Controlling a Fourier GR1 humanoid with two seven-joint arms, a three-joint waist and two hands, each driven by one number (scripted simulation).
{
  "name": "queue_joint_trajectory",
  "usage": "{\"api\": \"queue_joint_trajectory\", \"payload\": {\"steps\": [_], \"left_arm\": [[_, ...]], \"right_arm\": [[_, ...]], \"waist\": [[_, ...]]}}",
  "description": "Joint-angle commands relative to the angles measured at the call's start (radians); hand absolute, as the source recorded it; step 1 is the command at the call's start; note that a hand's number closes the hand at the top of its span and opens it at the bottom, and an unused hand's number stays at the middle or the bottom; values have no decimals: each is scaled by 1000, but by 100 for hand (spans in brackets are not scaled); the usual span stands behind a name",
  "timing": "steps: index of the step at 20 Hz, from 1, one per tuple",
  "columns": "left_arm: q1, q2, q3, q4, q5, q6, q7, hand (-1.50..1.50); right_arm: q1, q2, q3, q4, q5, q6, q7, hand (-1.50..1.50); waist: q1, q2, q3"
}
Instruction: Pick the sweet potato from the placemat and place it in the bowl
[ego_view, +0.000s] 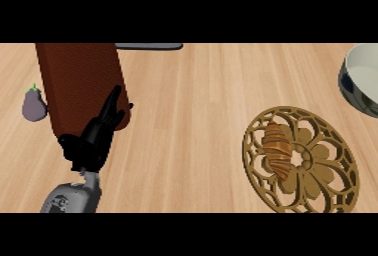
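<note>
A wooden bench (192, 125) fills the head view, its pale planks running far to near. At the right, near side lies a round gold openwork placemat (301, 160) with a flower pattern, and on its left half rests the sweet potato (277, 149), an orange-brown, ridged piece lying lengthwise from far to near, clear of any hand. Beyond the placemat, at the far right edge, stands the bowl (359, 77), dark blue outside and pale inside, cut off by the edge of the view and well apart from the sweet potato.

At the left, the robot's left hand (94, 140) rises from a grey forearm (70, 197) at the near edge. Its black fingers (112, 107) are straight and released, pointing far and slightly right, grasping nothing. They show in front of a long dark red-brown mat (81, 80) that stretches from the far edge toward the near left. Just left of that mat lies a small purple eggplant (33, 106) with a green stem. A flat grey object (148, 46) shows at the far edge, just right of the mat's far end. The right hand does not show.
</note>
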Motion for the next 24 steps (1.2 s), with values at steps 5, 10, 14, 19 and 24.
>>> {"api": "queue_joint_trajectory", "payload": {"steps": [5, 10, 14, 19, 24], "left_arm": [[-38, 15, 24, -1, 14, -27, 12, 0], [-8, -5, 14, 11, -3, -9, -9, 0], [-76, -26, 4, 22, -13, 6, 27, 0], [-37, -35, -3, 35, -26, 14, -10, 0], [-45, 7, 32, 48, 2, -33, -34, 0]], "right_arm": [[-161, 21, 6, 492, 158, -106, -271, 150], [-189, 38, -10, 724, 208, -180, -407, 150], [-215, 47, 9, 838, 224, -101, -451, 150], [-231, 21, -44, 950, 166, 71, -523, -150], [-236, 35, -99, 997, 120, 111, -662, -150]], "waist": [[13, 6, 1], [14, 7, 2], [24, 14, 4], [21, 14, 4], [22, 16, 5]]}}
